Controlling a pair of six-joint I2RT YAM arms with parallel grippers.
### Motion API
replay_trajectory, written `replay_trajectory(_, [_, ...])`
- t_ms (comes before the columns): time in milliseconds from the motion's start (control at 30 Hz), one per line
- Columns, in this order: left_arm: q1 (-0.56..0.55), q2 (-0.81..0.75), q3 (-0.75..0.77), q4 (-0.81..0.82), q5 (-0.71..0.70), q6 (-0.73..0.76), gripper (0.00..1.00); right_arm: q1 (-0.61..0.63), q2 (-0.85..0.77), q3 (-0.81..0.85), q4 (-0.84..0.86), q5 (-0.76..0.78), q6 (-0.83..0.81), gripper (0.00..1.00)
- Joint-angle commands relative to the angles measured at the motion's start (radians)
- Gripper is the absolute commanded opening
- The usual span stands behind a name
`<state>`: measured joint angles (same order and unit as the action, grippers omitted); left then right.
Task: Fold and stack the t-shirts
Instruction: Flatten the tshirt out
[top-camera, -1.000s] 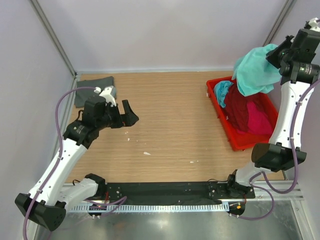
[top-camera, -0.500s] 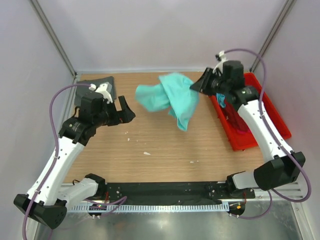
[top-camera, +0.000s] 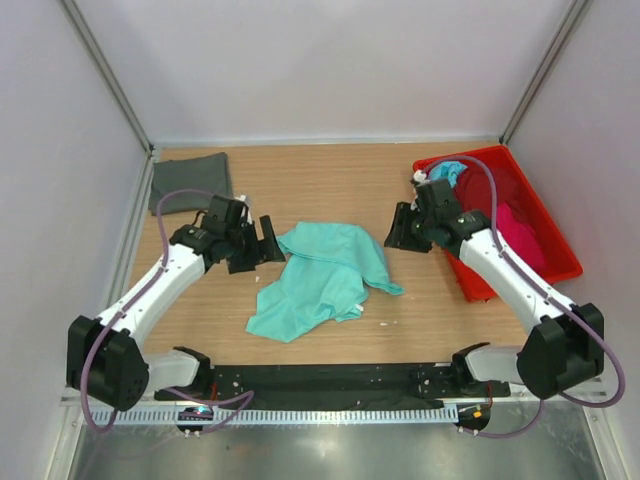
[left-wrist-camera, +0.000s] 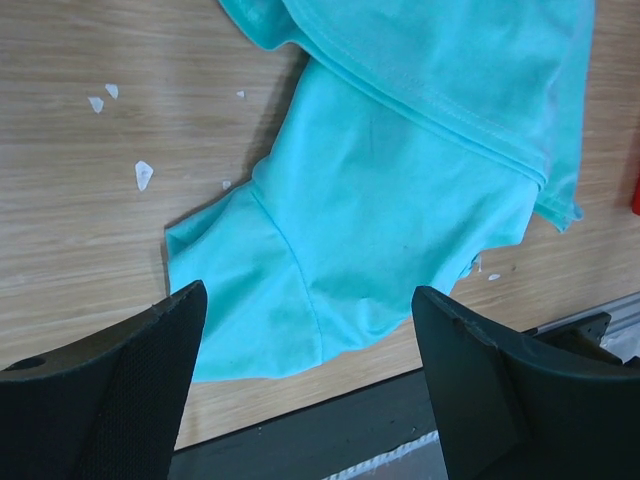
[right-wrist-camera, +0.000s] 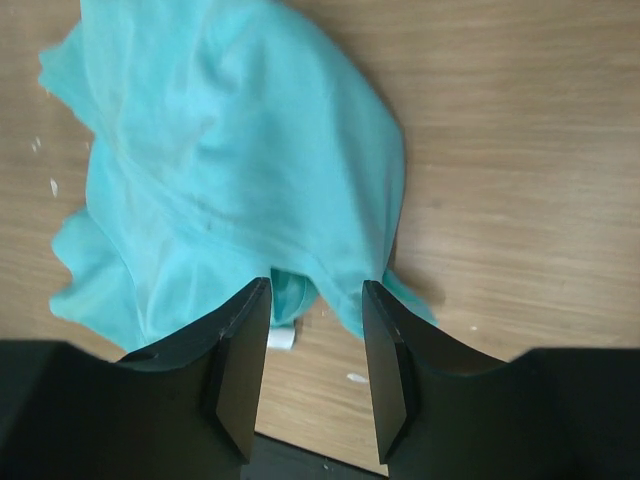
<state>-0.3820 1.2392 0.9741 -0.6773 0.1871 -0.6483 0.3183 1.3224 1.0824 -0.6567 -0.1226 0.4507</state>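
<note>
A mint green t-shirt lies crumpled on the wooden table between the two arms. It also shows in the left wrist view and in the right wrist view. My left gripper is open and empty just left of the shirt. My right gripper is open and empty just right of the shirt, above its edge. A folded dark grey t-shirt lies at the back left corner. Maroon, pink and turquoise shirts lie in the red tray.
The red tray stands at the right side of the table. Small white scraps lie on the wood near the mint shirt. A black strip runs along the table's near edge by the arm bases.
My right arm swung the mint green shirt from above the tray to the table's middle and let it go. The shirt now lies on the wood. My left gripper moved down.
</note>
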Motion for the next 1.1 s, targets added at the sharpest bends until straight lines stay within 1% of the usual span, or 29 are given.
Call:
replay_trajectory(0, [0.002,0.002,-0.032,0.058,0.020,-0.053,0.84,0.097,-0.077,-0.114,0.040,0.043,0.017,0.48])
replay_trajectory(33, [0.002,-0.006,-0.069,0.062,-0.006,-0.060,0.83,0.140,-0.083,-0.139,0.046,0.054,0.031,0.48])
replay_trajectory(100, [-0.004,-0.032,-0.109,0.064,-0.044,-0.080,0.82,0.169,-0.100,-0.206,0.083,0.069,0.087,0.48])
replay_trajectory(167, [-0.011,-0.050,-0.162,0.067,-0.087,-0.099,0.82,0.200,-0.103,-0.255,0.138,0.058,0.097,0.49])
replay_trajectory(233, [-0.012,-0.063,-0.210,0.084,-0.092,-0.123,0.81,0.208,-0.085,-0.263,0.152,0.089,0.082,0.50])
replay_trajectory(400, [-0.012,-0.052,-0.273,0.111,-0.112,-0.154,0.81,0.211,-0.005,-0.260,0.160,0.184,0.037,0.54])
replay_trajectory(567, [-0.014,-0.015,-0.324,0.150,-0.120,-0.175,0.80,0.212,0.061,-0.285,0.187,0.195,0.025,0.55])
replay_trajectory(700, [-0.024,0.006,-0.341,0.160,-0.166,-0.169,0.78,0.212,0.072,-0.303,0.200,0.225,0.017,0.55])
replay_trajectory(800, [-0.032,0.028,-0.357,0.191,-0.158,-0.177,0.76,0.212,0.093,-0.309,0.213,0.225,0.006,0.56])
replay_trajectory(900, [-0.038,0.049,-0.370,0.217,-0.141,-0.189,0.64,0.212,0.119,-0.309,0.227,0.209,0.006,0.53])
replay_trajectory(933, [-0.038,0.054,-0.371,0.223,-0.135,-0.189,0.50,0.212,0.123,-0.308,0.230,0.202,0.009,0.49])
replay_trajectory(1000, [-0.038,0.062,-0.361,0.229,-0.136,-0.185,0.35,0.211,0.126,-0.305,0.230,0.198,0.011,0.41])
replay_trajectory(1033, [-0.038,0.063,-0.351,0.228,-0.140,-0.182,0.15,0.212,0.124,-0.302,0.227,0.204,0.011,0.36])
replay_trajectory(1067, [-0.038,0.063,-0.339,0.226,-0.152,-0.179,0.03,0.212,0.118,-0.293,0.209,0.212,0.011,0.24])
